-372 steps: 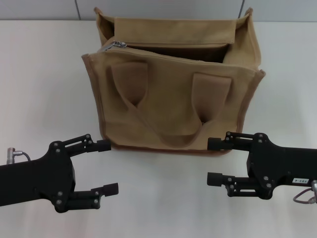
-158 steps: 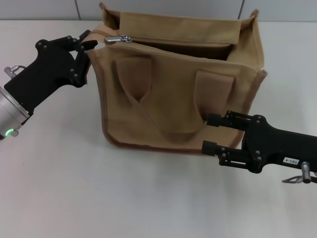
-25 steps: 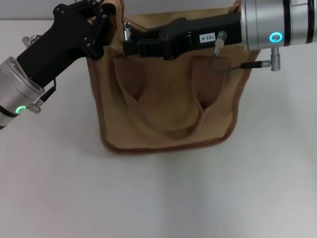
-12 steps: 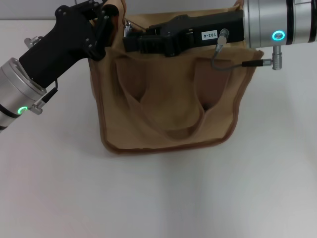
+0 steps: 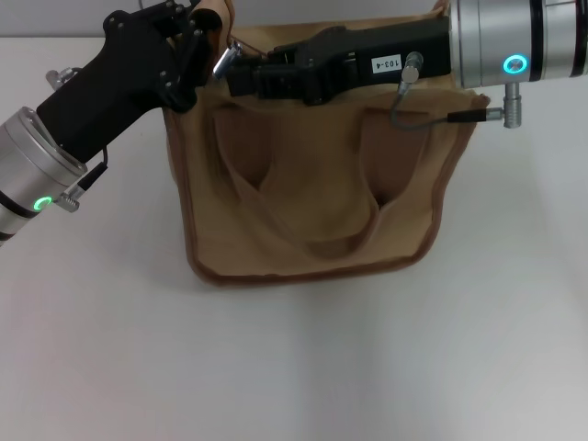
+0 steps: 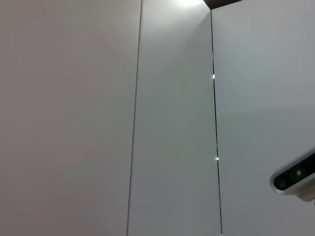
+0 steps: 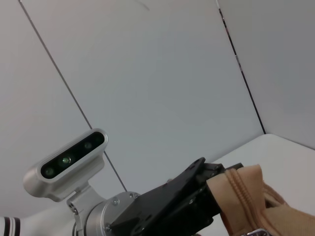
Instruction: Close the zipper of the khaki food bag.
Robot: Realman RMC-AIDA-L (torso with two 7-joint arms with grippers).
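Tan canvas, khaki food bag (image 5: 312, 193) mid-table. Left gripper (image 5: 197, 41) clamped on its top left corner as an anchor; right gripper (image 5: 241, 73) beside the zipper (image 5: 223, 60) pull there, not holding it.

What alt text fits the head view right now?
Both arms meet at the top left corner of the khaki food bag: the left tool at the bag's end, the right tool reaching across to the silver pull of the zipper. The bag stands on a white table.

Even, bright overhead light is falling on the white table (image 5: 303, 367). Soft shadows are pooling beneath the khaki food bag (image 5: 312, 184).
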